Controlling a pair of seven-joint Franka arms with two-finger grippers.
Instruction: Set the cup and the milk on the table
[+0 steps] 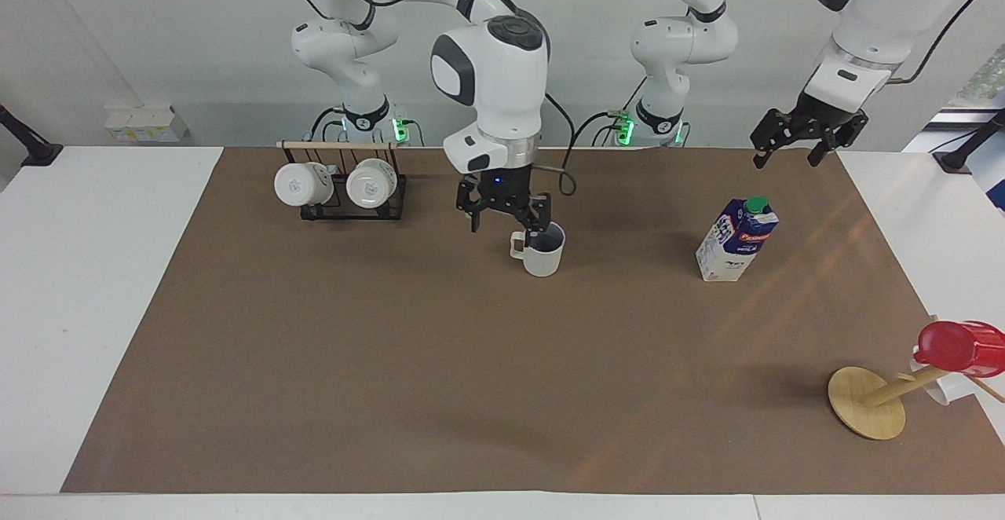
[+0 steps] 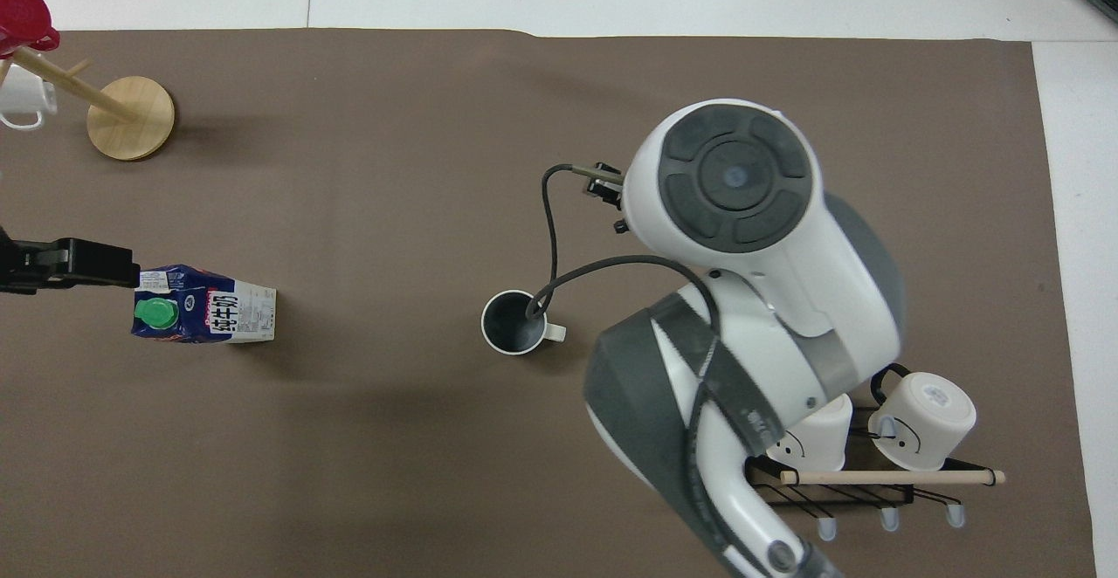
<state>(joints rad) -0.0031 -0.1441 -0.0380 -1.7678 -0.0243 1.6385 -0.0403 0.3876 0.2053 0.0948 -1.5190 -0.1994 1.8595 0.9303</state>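
The cup [image 1: 542, 253] stands upright on the brown paper of the table [image 1: 502, 394], its handle toward the right arm's end; it also shows in the overhead view [image 2: 514, 323]. My right gripper [image 1: 506, 220] is open and empty, raised high above the table, off to the cup's handle side. The milk [image 1: 736, 239] stands upright on the paper toward the left arm's end, and shows in the overhead view [image 2: 205, 316]. My left gripper [image 1: 787, 157] is open and empty, held high in the air near the milk. In the overhead view the right arm hides its own gripper.
A black wire rack [image 1: 341, 190] with two white logo mugs stands near the robots toward the right arm's end. A wooden mug tree [image 1: 866, 402] with a red cup [image 1: 954, 346] stands far from the robots at the left arm's end.
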